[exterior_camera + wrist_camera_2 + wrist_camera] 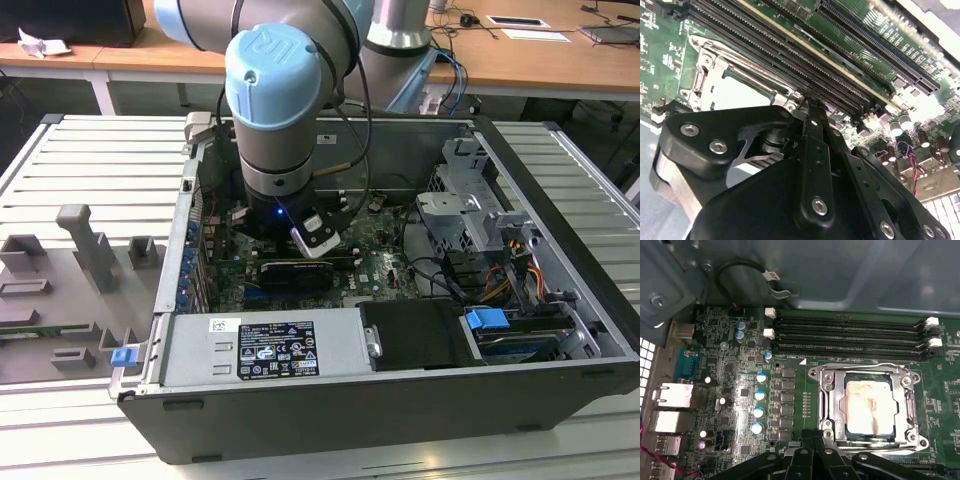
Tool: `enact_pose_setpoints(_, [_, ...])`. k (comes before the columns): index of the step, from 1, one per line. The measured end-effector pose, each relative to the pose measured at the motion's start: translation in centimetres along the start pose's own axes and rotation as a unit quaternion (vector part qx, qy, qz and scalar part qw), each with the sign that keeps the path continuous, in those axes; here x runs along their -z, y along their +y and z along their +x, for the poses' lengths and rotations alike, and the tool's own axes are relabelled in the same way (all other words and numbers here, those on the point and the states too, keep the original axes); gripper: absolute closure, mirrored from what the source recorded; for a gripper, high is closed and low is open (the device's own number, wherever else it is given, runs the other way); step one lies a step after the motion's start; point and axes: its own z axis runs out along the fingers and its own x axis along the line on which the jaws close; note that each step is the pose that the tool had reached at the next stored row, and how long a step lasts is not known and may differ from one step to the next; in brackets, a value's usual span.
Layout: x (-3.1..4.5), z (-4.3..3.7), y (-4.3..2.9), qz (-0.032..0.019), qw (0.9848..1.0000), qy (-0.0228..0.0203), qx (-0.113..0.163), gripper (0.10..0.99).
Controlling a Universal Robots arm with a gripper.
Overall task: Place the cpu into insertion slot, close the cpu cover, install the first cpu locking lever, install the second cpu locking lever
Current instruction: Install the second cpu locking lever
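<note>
The cpu [869,407] sits seated in the insertion slot [841,412] on the green motherboard [730,405], and the cpu cover [832,390] lies flat over it, its silvery frame ringing the chip so that the tan metal top shows through the window. The relation that matters is between the socket and the tool [812,442]: in the first wrist view the black fingers stand just beside the socket's near edge, at the corner away from the memory slots [850,335], low over the board. A thin lever wire [865,366] runs along the socket's far side, parallel to the long axis of the memory slots, so any lever work lies along the frame's edges rather than over its middle. In the second wrist view the tool's fingers [812,125] appear drawn together with nothing between them, though the linkage hides the very tips, so that is a likely reading rather than a sure one. In the exterior view the arm [285,100] reaches straight down into the open computer case [400,400], which rests on the slatted counter [90,160].
</note>
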Motion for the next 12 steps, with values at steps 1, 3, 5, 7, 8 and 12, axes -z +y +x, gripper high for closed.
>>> enact_pose_setpoints(1, [0.42,-0.01,0.10,0.0004,1.0000,0.0003,0.000,0.980])
enact_pose_setpoints(3, [1.01,-0.03,0.27,0.0004,1.0000,0.0004,0.000,0.980])
enact_pose_setpoints(5, [1.40,-0.05,0.37,0.0005,1.0000,0.0004,0.000,0.980])
enact_pose_setpoints(7, [1.64,-0.06,0.44,0.0005,1.0000,0.0004,0.000,0.980])
enact_pose_setpoints(8, [1.76,-0.06,0.47,0.0005,1.0000,0.0004,0.000,0.980])
enact_pose_setpoints(12, [1.93,-0.08,0.53,0.0004,1.0000,0.0003,0.000,0.980])
